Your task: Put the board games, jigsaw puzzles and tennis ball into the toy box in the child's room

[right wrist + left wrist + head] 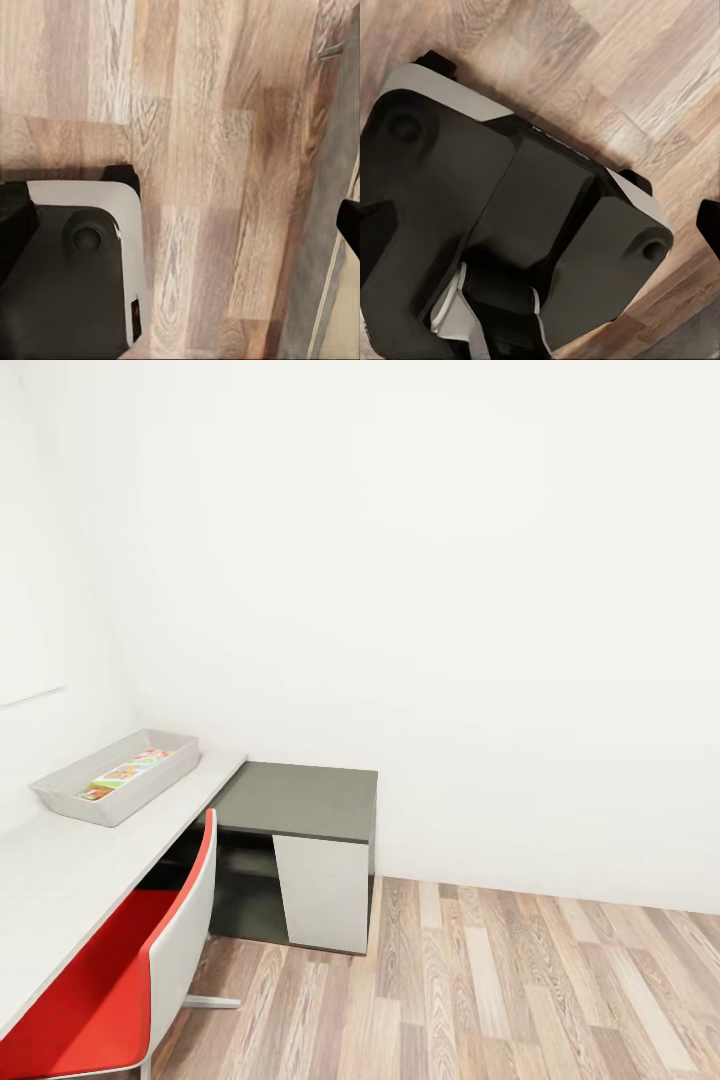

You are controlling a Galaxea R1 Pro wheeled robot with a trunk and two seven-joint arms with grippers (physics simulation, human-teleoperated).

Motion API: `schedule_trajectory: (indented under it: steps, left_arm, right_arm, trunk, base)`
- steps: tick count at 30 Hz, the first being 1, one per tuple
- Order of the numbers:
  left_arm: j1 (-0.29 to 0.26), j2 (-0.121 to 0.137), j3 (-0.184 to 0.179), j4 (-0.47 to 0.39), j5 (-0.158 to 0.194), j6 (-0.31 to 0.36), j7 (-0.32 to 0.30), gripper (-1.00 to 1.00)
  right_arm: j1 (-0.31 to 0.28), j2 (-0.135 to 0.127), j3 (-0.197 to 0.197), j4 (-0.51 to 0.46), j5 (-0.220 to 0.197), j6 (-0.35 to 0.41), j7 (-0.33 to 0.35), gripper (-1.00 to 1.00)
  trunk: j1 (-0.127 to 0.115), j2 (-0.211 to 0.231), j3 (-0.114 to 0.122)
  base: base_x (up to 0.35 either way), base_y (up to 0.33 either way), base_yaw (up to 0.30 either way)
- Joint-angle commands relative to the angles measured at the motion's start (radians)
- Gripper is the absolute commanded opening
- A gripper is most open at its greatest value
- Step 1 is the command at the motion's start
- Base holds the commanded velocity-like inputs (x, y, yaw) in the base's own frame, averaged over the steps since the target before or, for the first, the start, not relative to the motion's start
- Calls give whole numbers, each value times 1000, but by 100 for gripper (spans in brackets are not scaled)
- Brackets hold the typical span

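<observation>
Both of my grippers are hanging low beside my base, pointing at the wooden floor [225, 150], and both sets of fingers are standing open: each wrist view is catching a dark fingertip at its left edge and another at its right, wide apart. Under the left one I am looking down on my own black-and-white base [510, 217]; under the right one, on a corner of that base and bare planks.

From my head I am seeing the toy box [62, 795] well ahead and far above where my grippers are hanging, off toward my left arm's side. It is sitting on the light-grey top of the table [60, 880], its long axis running away from me along the wall toward the dark-grey section. One flat colourful box, which I am taking for a board game [125, 773], is already lying inside it along that same axis. A red chair [110, 970] is standing between me and the desk edge.

I am judging that my left arm is the nearer one to the bin, though neither is within reach. I am seeing no loose toy to pick up.
</observation>
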Motion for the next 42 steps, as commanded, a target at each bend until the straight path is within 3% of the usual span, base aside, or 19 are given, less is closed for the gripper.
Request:
schedule_trajectory:
  steps: [1,11,17,22,29,36,42]
  left_arm:
    - [0,1,-4,37,8,-2,6,100]
    - [0,3,2,188,13,-61,-13,100]
    - [0,6,2,262,10,-102,-75,100]
    - [0,16,0,275,5,-110,-90,100]
    - [4,63,-1,304,-18,-124,-101,100]
    - [31,92,4,389,-25,-209,-105,100]
    - [84,96,2,424,-28,-253,-107,100]
  right_arm:
    - [3,10,-9,22,20,0,5,100]
    - [57,41,-8,63,76,-53,-24,100]
    - [93,67,-8,72,133,-81,-55,100]
    - [99,72,-8,74,145,-86,-62,100]
    - [105,79,-8,75,153,-89,-67,100]
    - [107,95,-9,80,153,-86,-68,100]
    - [108,151,-11,82,151,-89,-69,100]
  trunk:
    - [1,-2,-2]
    - [1,-2,-2]
    - [1,-2,-2]
    - [1,-2,-2]
    - [1,-2,-2]
    - [1,-2,-2]
    - [1,-2,-2]
  base:
    - [0,0,0]
    - [0,0,0]
    - [0,0,0]
    - [0,0,0]
    - [0,0,0]
    - [0,0,0]
    - [0,0,0]
